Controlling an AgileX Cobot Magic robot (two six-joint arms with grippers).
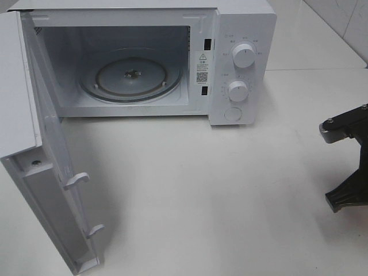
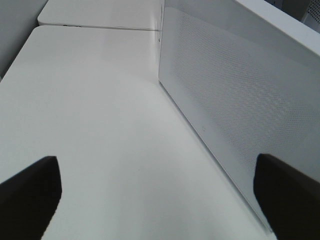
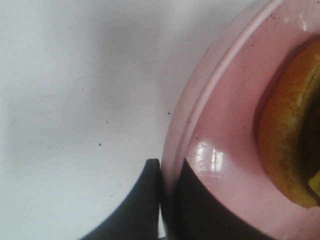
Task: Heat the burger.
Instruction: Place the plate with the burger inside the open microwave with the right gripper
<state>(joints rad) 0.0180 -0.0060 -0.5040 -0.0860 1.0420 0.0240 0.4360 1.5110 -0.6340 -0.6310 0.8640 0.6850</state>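
Observation:
The burger [image 3: 290,135] shows only in the right wrist view, as a golden-brown bun edge with a dark layer, lying on a round pink plate [image 3: 225,120]. My right gripper [image 3: 167,202] is shut on the plate's rim, one finger under it and one on top. In the exterior high view only part of the right arm [image 1: 349,132] shows at the right edge; plate and burger are out of frame there. My left gripper [image 2: 160,195] is open and empty, low over the white table beside the microwave's perforated panel [image 2: 235,90].
The white microwave [image 1: 241,34] stands at the back with its door [image 1: 52,190] swung open to the left. Its glass turntable [image 1: 131,77] holds nothing. Two knobs [image 1: 244,56] sit on its right panel. White tabletop [image 1: 201,190] lies in front.

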